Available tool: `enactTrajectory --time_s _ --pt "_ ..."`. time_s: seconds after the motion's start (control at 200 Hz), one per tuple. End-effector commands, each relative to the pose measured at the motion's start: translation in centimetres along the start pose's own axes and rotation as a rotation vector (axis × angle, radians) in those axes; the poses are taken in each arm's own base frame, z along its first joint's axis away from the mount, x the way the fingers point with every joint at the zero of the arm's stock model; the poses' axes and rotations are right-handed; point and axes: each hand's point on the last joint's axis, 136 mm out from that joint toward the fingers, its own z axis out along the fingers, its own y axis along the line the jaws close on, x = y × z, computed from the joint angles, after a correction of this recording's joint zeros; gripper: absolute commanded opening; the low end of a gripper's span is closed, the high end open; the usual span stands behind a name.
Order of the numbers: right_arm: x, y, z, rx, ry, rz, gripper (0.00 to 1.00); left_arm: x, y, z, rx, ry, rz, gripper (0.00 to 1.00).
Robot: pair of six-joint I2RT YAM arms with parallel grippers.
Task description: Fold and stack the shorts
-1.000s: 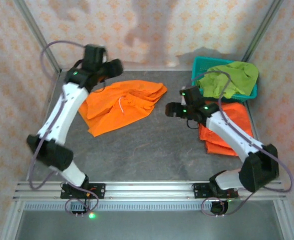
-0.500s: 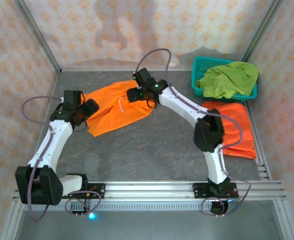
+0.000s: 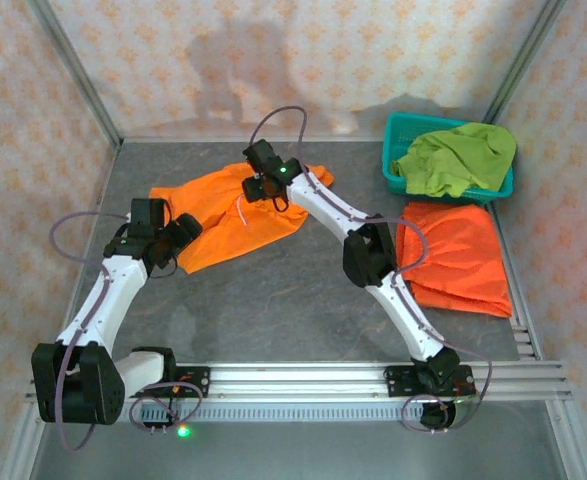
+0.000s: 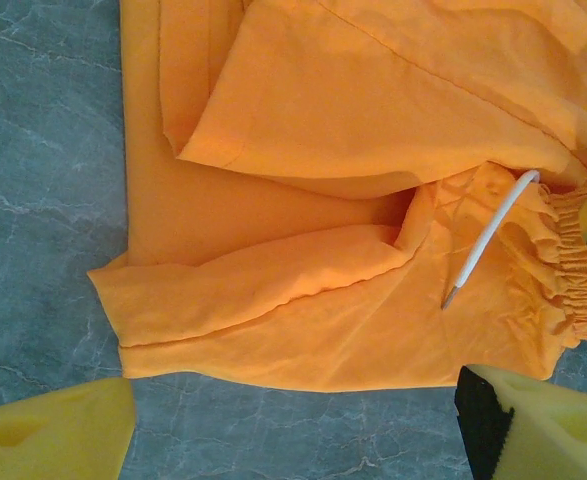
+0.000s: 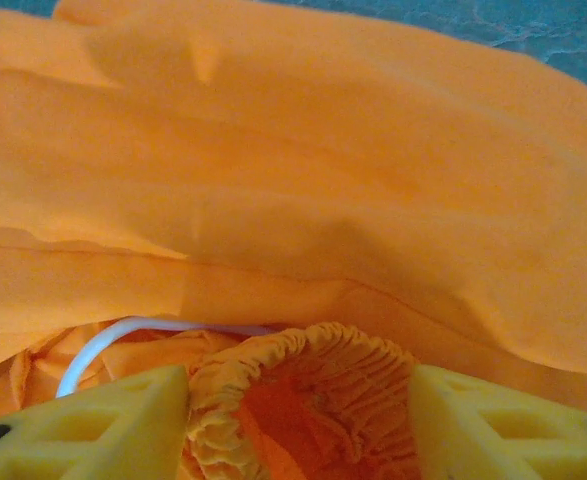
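- The step in hand looks like spreading out the orange shorts [image 3: 228, 215], which lie bunched on the table [image 3: 293, 300] with the left gripper at their edge and the right one over their waistband.
- The right gripper [image 3: 261, 186] has its fingers [image 5: 83, 425] on either side of the gathered elastic waistband [image 5: 313, 390]. They are still closing on the bunched cloth, so it is not yet pinched.
- The pale drawstring [image 4: 488, 235] curls out just beside that waistband.
- The left gripper [image 3: 180, 232] hangs with its jaws wide apart and nothing between them. The leg hem lies just ahead of its fingertips, apart from them.
- The next move probably calls for the left gripper to drop onto that hem and take hold. Both arms can then spread the shorts out flat.
- The teal basket [image 3: 395, 140], well away behind the right gripper's arm, holds the lime-green shorts [image 3: 458, 155], crumpled and spilling over its rim.
- The folded orange shorts [image 3: 458, 260] lie on the table just beside the basket, on its near side. They look to be the start of the stack.
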Motion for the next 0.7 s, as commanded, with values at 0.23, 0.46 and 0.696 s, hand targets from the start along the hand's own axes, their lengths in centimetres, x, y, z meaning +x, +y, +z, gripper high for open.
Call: enactTrajectory --time_s 0.23,0.46,0.696 --pt "-2.2 0.1 -3.1 0.005 -0.047 0.007 0.02 0.4 1.9 0.2 -0.067 -0.02 -0.026 0.84" --pt "-6.5 -0.6 -13.1 -0.019 -0.18 -0.007 0.0 -0.1 2.4 -0.3 -0.106 -0.04 -0.049 0.81" --pt "-3.7 -0.9 -21.2 -0.135 -0.254 -0.079 0.0 -0.3 2.2 -0.7 -0.102 -0.05 -0.056 0.79"
